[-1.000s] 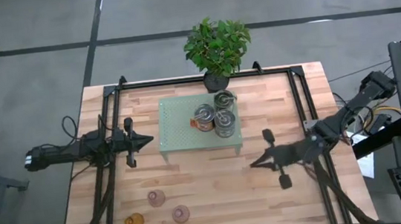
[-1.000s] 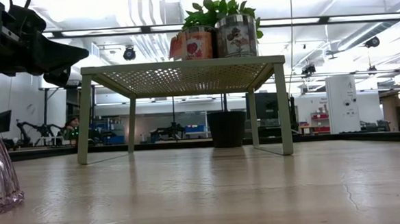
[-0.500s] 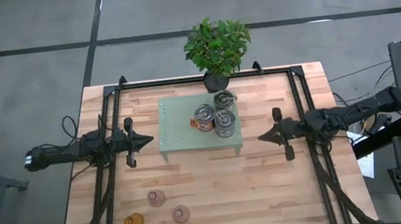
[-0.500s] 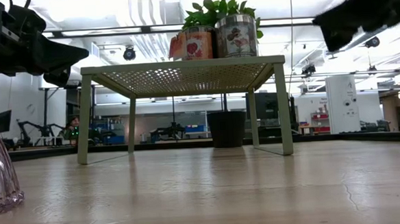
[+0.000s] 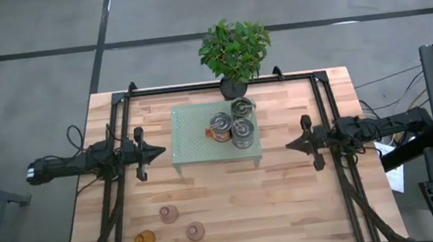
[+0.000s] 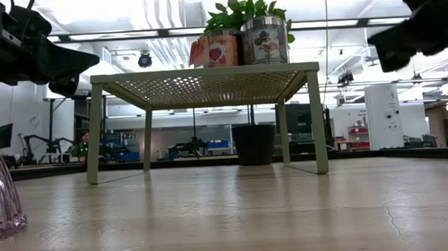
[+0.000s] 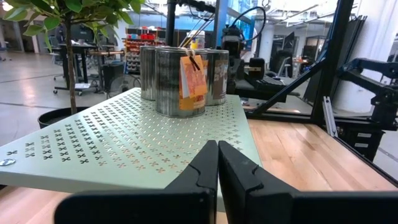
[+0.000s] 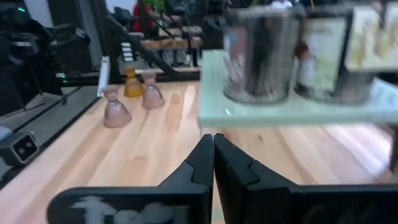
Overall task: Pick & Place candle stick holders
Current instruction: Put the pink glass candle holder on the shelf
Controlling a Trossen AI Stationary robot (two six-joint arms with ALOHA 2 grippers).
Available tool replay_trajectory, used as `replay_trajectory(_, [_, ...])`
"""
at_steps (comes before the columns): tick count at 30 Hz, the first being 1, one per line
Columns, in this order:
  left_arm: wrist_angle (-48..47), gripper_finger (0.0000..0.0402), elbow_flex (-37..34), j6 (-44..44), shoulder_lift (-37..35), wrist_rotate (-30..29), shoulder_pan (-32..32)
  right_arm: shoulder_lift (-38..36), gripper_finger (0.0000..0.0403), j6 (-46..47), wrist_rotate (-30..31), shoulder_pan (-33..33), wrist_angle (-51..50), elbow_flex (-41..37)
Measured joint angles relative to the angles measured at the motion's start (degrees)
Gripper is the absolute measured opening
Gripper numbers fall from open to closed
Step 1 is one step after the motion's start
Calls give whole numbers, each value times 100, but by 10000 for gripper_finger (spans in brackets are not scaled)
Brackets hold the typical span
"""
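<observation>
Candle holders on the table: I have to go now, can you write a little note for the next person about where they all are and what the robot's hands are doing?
Left gripper: shut, holding nothing, level beside the green stand's left edge.
Right gripper: shut, holding nothing, level off the stand's right side.
Three silver tins: clustered on top of the stand, toward its plant end.
Two pink glass holders and the amber glass holder: standing on the table's near left corner.
Done: neither gripper holds a holder; the silver tins sit on the stand.
Left: the glass three look still to be picked; where they go isn't shown.
</observation>
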Motion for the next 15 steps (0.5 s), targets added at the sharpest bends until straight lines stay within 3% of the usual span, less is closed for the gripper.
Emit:
replay_trajectory(8, [0,10,0,1,1,1,1,-719,8,111,-292,4,-492,-273])
replay_trajectory(15, [2,10,-2,-1,2,-1,-1,-866,8,-102,-237,-1,-452,-279])
